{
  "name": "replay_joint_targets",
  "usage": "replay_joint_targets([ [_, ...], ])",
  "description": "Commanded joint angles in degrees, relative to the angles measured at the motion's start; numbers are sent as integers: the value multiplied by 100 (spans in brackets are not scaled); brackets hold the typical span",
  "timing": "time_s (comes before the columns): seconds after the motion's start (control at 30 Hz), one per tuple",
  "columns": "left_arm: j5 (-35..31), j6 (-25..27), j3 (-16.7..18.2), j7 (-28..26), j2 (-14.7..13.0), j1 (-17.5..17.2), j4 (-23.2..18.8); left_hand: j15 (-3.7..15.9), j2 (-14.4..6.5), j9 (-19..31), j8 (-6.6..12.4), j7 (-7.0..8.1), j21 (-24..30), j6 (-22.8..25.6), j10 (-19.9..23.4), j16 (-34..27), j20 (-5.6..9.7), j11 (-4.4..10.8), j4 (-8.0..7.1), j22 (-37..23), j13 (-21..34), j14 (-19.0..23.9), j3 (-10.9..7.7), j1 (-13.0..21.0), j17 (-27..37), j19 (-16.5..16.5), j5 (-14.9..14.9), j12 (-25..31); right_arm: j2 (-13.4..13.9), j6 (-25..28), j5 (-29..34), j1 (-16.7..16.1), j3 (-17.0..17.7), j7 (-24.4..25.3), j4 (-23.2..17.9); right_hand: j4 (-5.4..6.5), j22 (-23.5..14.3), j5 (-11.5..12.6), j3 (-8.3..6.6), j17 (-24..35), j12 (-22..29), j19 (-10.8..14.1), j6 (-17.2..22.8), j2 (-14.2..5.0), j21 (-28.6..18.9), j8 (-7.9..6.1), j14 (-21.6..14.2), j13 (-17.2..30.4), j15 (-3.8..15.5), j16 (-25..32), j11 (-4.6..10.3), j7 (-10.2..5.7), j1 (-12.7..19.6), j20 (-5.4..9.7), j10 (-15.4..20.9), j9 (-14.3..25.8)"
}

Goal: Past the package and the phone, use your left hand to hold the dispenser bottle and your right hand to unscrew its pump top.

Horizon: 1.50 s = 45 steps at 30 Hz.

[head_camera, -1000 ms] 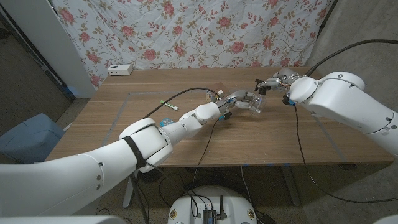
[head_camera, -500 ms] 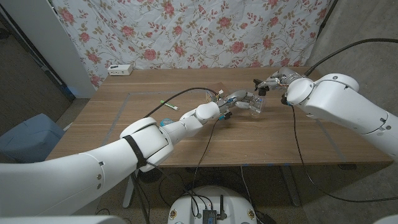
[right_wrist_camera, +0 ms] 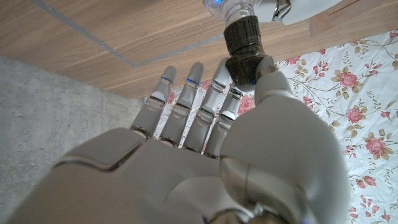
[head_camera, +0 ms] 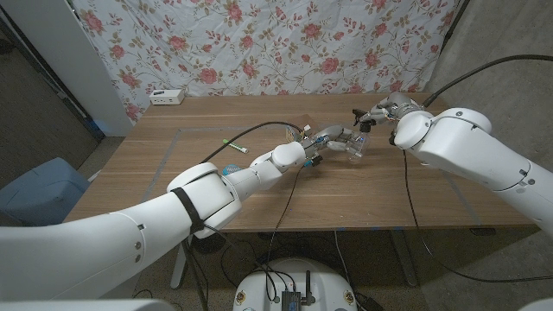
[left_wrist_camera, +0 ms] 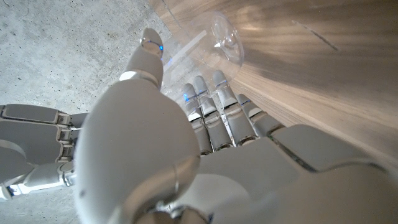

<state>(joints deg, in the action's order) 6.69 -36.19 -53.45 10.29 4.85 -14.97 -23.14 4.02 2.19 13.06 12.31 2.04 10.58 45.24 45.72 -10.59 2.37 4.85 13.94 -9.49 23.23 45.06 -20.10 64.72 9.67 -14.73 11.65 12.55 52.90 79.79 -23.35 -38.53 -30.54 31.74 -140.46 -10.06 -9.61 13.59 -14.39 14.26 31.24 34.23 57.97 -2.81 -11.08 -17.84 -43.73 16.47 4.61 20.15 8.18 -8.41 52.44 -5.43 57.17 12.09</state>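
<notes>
Desk (head_camera: 173, 173): wooden, carrying the work well out toward its far side, between the two arms.
Bottle position: dispenser bottle (head_camera: 352, 147) of clear plastic, tilted off upright and held up off the wood, its clear base (left_wrist_camera: 225, 38) showing in the left wrist view.
Left robot hand (head_camera: 326, 140): fingers (left_wrist_camera: 211, 106) curled around the bottle's body, so it is clamped on the bottle.
Right robot hand (head_camera: 386, 112): thumb and one finger pinching the dark pump top (right_wrist_camera: 244, 38), the other fingers (right_wrist_camera: 180, 106) spread straight beside it.
Risk, bottle: smooth clear wall could, by judgement, spin inside the left grip when the right twists, so the cap would not loosen.
Risk, pump top: a two-point pinch on the small ribbed collar looks likely to slip.
Risk, tilt: no liquid in sight to spill if the top comes free while the bottle leans.
</notes>
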Motion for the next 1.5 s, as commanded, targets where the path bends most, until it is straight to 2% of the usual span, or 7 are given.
replay_joint_targets([
  [0.03,13,13,8,-33,-7,-21,-10,474,-762,10,28,152,12,462,312,-12,181,246,-503,-5,34,141,-532,-547,11,-41,33,27,-162,-86,340,-171,70,98,40,1,-16,41,-76,18,49,15,133,-48,-29,-60,-96,24,821,33,218,-17,151,56,303,33],
  [0.4,37,129,2,-44,36,35,58,467,-767,10,26,151,10,460,316,-10,172,252,-505,-6,33,138,-541,-559,11,-39,34,26,-374,-294,597,-472,275,237,96,14,-15,42,-96,49,94,31,230,-68,-23,-99,-180,37,813,68,258,-23,288,81,407,33],
  [0.67,70,208,-2,-85,64,60,89,464,-768,10,27,148,9,467,319,-7,169,250,-504,-6,37,129,-548,-566,11,-40,35,27,-519,-430,718,-574,374,272,181,11,-15,38,-113,68,111,39,276,-95,-19,-116,-222,37,837,89,279,-23,391,91,456,32],
  [1.5,256,490,15,-274,183,106,166,476,-767,10,26,158,8,474,313,-12,171,245,-500,-6,36,133,-563,-589,14,-42,35,20,-705,-1089,956,-909,714,319,267,35,-15,-18,-114,120,155,41,387,-144,-7,-159,-263,63,824,125,275,12,576,109,551,32],
])
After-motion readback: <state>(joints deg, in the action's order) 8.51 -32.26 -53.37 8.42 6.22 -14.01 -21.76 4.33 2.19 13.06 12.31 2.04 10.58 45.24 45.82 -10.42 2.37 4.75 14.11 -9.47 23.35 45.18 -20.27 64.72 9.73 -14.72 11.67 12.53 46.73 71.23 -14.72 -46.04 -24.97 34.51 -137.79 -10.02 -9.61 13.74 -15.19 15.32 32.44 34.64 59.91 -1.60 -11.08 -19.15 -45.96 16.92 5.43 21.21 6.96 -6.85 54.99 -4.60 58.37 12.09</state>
